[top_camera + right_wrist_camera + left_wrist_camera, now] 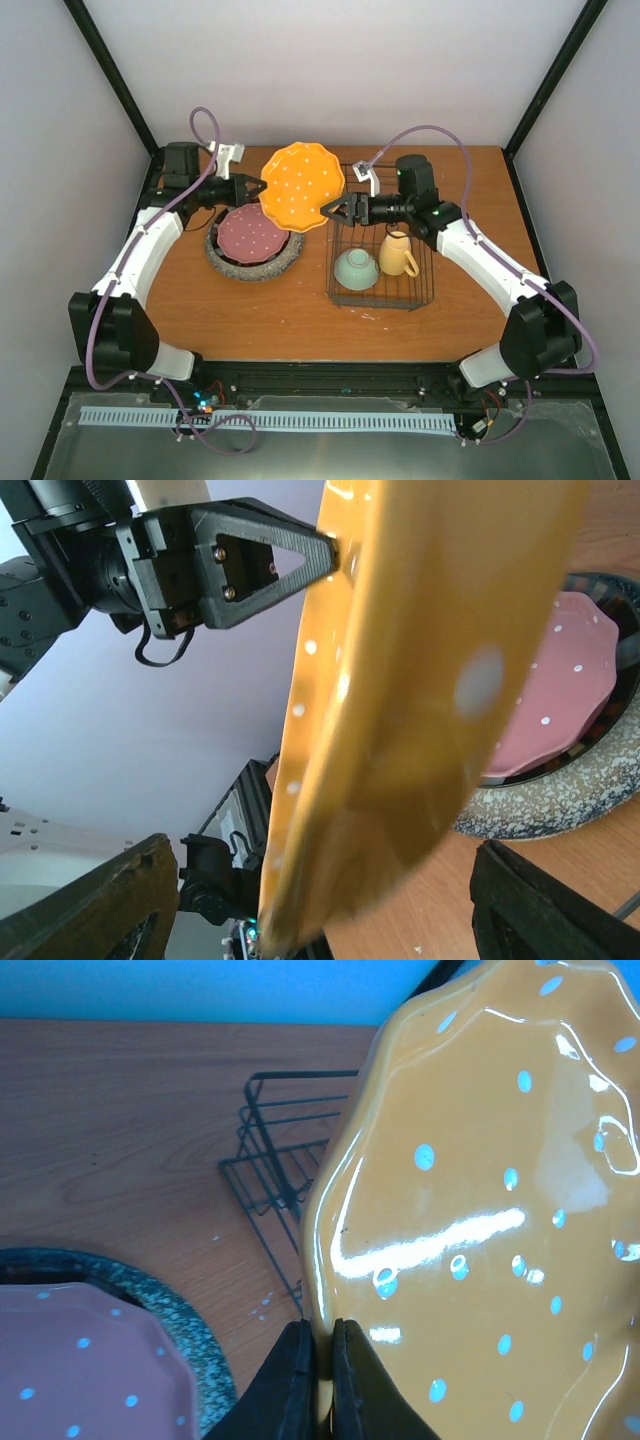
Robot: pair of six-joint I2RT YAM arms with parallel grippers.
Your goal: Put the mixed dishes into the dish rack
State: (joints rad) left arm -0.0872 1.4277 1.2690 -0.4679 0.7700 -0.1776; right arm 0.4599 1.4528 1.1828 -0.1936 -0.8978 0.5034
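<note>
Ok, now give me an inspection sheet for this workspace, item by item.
Surface: wooden table, a few pale specks near the rack.
Job's things: orange dotted plate held tilted in the air; pale green bowl and yellow mug inside the dish rack; pink dotted plate stacked on the grey speckled plate, left of the rack.
Clutter: nothing seen.
Grippers: left gripper shut on the orange plate's rim; right gripper open, fingers either side of the same plate.
Cables: purple cables loop above both arms, away from the dishes.
Surroundings: white walls, black frame posts.
</note>
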